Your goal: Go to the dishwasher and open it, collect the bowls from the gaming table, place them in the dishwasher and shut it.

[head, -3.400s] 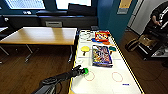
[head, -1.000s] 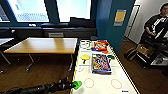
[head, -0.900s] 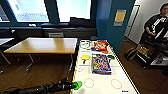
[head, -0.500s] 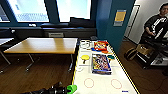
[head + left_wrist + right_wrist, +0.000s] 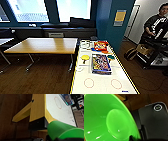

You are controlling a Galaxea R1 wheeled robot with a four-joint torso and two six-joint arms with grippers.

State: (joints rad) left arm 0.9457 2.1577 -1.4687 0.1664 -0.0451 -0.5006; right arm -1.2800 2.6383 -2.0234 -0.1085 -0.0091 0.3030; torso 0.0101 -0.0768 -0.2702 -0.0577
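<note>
While the head camera looked down the gaming table (image 5: 100,86), its white top carried 2 red circles (image 5: 89,82), a colourful game box (image 5: 101,64), a red box (image 5: 101,46) farther back, and a small yellow paddle (image 5: 85,57) just beside the game box. A wooden table (image 5: 42,45) stood beside it, and a person (image 5: 156,25) was near the wall. The left wrist view showed a lime green bowl (image 5: 62,130) close to the lens, near the table's yellow edge (image 5: 46,114). The right wrist view showed a green bowl's inside (image 5: 107,121). Whether either gripper's jaws were open or closed could not be told.
</note>
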